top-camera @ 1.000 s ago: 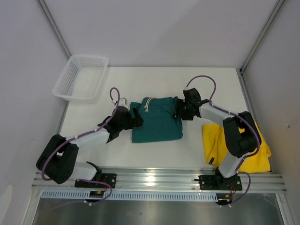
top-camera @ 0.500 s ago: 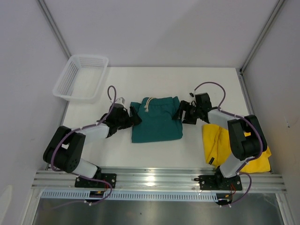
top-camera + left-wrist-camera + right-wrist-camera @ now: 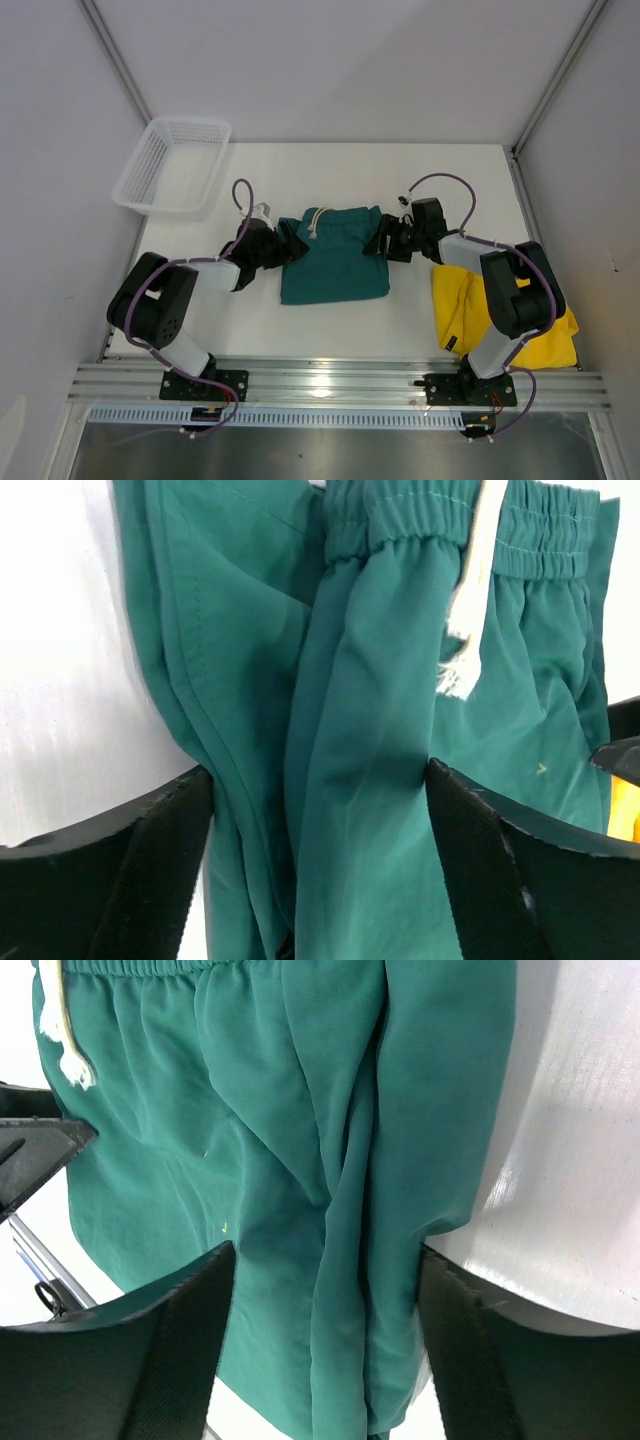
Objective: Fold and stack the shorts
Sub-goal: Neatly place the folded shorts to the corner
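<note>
You've got a white tabletop (image 3: 330, 175): teal shorts (image 3: 335, 268) lie flat mid-table, yellow shorts (image 3: 453, 300) at the near right corner, a basket (image 3: 140, 170) at the far left corner.

We see the teal shorts (image 3: 333, 262) folded flat, drawstring up, right of the basket (image 3: 138, 172); the yellow shorts (image 3: 450, 305) lie crumpled farther right.

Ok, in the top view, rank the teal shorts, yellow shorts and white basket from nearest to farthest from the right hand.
1. The teal shorts: the right hand sits at their right edge.
2. The yellow shorts: near-right part of the table, beside that arm.
3. The white basket: far-left corner, well beyond the rest.
</note>
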{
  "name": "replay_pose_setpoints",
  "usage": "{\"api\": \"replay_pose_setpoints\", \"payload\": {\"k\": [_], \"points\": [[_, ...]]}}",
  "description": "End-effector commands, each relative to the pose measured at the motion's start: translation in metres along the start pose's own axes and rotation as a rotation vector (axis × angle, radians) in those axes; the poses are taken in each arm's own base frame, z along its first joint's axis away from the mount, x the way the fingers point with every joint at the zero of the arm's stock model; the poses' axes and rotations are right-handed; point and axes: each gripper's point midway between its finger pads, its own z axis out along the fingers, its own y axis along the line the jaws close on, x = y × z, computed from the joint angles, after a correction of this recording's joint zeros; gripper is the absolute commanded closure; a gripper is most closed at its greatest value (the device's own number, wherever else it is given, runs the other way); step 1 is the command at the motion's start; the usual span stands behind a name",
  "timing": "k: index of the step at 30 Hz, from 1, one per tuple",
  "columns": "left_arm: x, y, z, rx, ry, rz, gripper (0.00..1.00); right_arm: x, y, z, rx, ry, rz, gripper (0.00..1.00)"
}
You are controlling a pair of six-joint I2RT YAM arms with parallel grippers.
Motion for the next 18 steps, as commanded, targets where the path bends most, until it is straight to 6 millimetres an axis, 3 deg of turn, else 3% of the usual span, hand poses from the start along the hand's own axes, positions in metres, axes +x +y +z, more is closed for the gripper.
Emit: {"api": "replay_pose_setpoints", "payload": {"k": [1, 8, 18], "points": [[0.018, 0.028, 0.002, -0.091, 0.014, -0.068, 0.16, -0.001, 0.002, 0.006, -0.020, -0.013, -0.015, 0.30], [0.012, 0.038, 0.000, -0.131, -0.037, -0.052, 0.30, -0.004, -0.002, 0.006, 0.000, -0.030, -0.015, 0.39], [0.010, 0.033, 0.001, -0.098, -0.042, -0.007, 0.46, -0.005, 0.000, 0.011, 0.022, -0.029, -0.047, 0.51]]}}
